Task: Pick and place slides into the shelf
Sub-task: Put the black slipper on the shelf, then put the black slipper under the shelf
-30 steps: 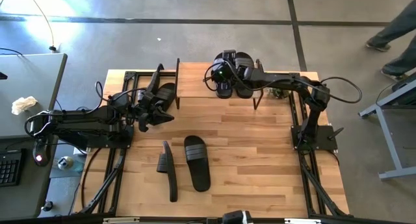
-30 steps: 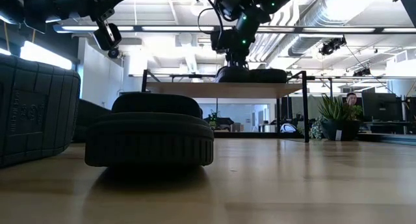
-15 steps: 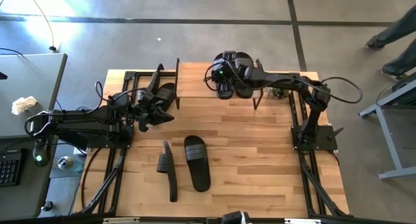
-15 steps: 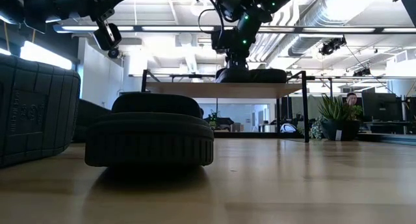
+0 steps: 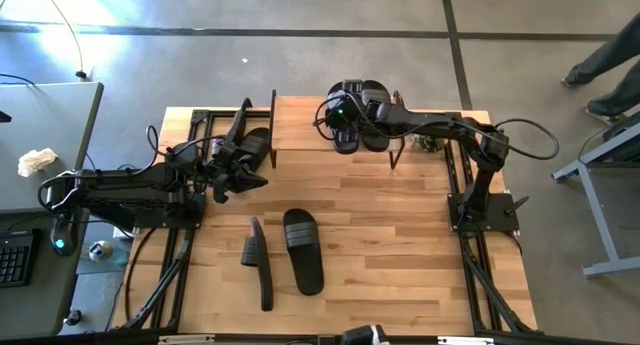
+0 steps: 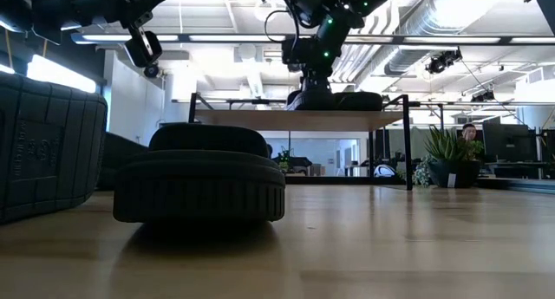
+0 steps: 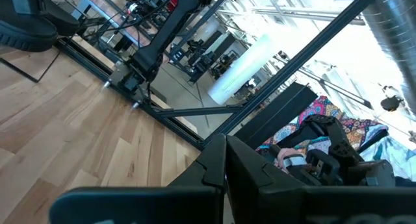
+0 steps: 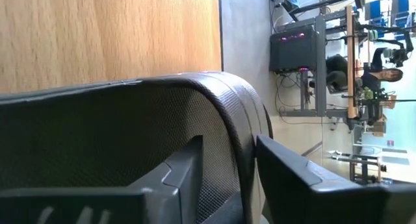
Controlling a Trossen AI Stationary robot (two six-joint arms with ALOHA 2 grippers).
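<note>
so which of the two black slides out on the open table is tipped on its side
The left black slide, beside the flat one: it stands on its edge, showing only a thin profile, while the right black slide lies sole-down, strap up.

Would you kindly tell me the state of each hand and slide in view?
Right hand: open, astride one slide's strap.
Left hand: shut, holding nothing.
Shelf-top slides: two, lying flat, side by side on the shelf.
Table slide: lying flat, strap up.
Neighbouring slide: tipped on its edge.
</note>
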